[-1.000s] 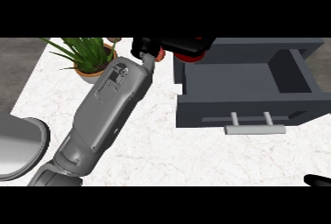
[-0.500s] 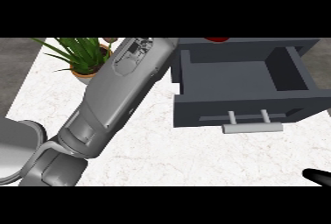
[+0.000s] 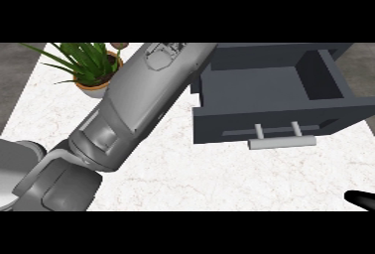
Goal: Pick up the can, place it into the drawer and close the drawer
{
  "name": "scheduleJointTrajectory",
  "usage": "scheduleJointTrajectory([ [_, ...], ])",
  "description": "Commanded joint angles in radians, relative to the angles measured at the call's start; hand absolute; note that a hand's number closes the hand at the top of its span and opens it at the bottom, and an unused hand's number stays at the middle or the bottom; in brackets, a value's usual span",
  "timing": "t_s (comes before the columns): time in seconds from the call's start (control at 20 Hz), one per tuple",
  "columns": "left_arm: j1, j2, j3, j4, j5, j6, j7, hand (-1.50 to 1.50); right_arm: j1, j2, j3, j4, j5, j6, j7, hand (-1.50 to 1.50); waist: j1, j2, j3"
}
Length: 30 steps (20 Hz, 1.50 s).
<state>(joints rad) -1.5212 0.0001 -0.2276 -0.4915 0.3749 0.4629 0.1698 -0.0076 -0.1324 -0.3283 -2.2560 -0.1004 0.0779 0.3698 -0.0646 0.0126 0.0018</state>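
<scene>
Marble counter [image 3: 219, 178] bears potted plant [image 3: 89, 74] and, seemingly, drawer [image 3: 273, 116].

The counter [image 3: 219, 173] is white with faint grey veins. The drawer [image 3: 271, 84] is dark grey, its handle [image 3: 282, 142] pale grey. The plant [image 3: 77, 59] has green leaves, an orange pot [image 3: 92, 89]. The forearm [image 3: 139, 99] is grey, the right hand [image 3: 360, 199] black.

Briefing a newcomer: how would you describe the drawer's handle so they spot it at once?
On the white marbled counter, find the open dark grey drawer at the right. Its front face carries the handle: a pale bar on two posts, the drawer's only light part.
</scene>
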Motion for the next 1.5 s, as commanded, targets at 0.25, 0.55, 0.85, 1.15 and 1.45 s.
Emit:
scheduleJointTrajectory([
  [0.25,-0.041,0.0,-0.078,0.111,0.082,0.107,-0.069,-1.5,-0.022,-0.022,0.007,-0.035,-0.015,0.006,0.038,-1.5,-0.035,0.006,0.001],
  [0.55,-0.114,0.0,-0.123,0.146,0.104,0.207,-0.042,-1.5,-0.046,0.001,0.073,0.028,0.057,0.002,-0.007,-1.5,-0.046,0.013,0.003],
  [0.85,-0.061,0.0,-0.112,0.167,0.145,0.204,-0.129,-1.5,-0.037,-0.067,0.068,0.028,0.105,0.063,-0.083,-1.5,-0.053,0.017,0.002],
  [1.15,-0.089,0.0,-0.084,0.161,0.208,0.192,-0.133,-1.5,-0.119,-0.159,0.132,0.075,0.272,0.087,-0.136,-1.5,-0.039,0.019,0.001],
  [1.45,-0.113,0.0,-0.064,0.173,0.243,0.201,-0.158,-1.5,-0.213,-0.206,0.234,0.192,0.5,0.057,-0.174,-1.5,-0.001,0.016,0.0],
])
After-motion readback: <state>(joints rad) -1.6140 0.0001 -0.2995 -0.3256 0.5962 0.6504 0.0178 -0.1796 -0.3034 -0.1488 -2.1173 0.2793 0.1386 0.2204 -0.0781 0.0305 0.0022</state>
